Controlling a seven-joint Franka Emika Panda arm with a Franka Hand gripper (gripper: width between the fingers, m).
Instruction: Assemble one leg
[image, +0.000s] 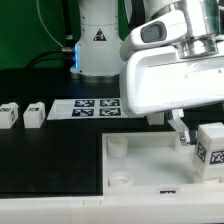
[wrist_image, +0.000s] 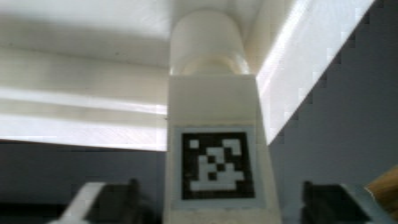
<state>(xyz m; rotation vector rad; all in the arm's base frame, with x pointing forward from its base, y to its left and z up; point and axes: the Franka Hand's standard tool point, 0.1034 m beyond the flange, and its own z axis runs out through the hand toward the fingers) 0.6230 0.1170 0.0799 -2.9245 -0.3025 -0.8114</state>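
Observation:
A white leg (wrist_image: 215, 120) with a black-and-white tag fills the middle of the wrist view, its round end pointing at the large white panel (wrist_image: 80, 90). My gripper (wrist_image: 217, 205) is open, with one finger (wrist_image: 107, 200) on each side of the leg and a dark gap between each finger and the leg. In the exterior view this leg (image: 212, 150) stands at the right end of the panel (image: 130, 165), under my gripper (image: 206, 138). One finger (image: 180, 126) shows beside the leg; the other is hidden.
Two more legs (image: 10, 113) (image: 35, 113) lie at the exterior view's left on the black table. The marker board (image: 95, 107) lies behind the panel. The robot base (image: 98, 40) stands at the back. The panel has round corner sockets (image: 118, 180).

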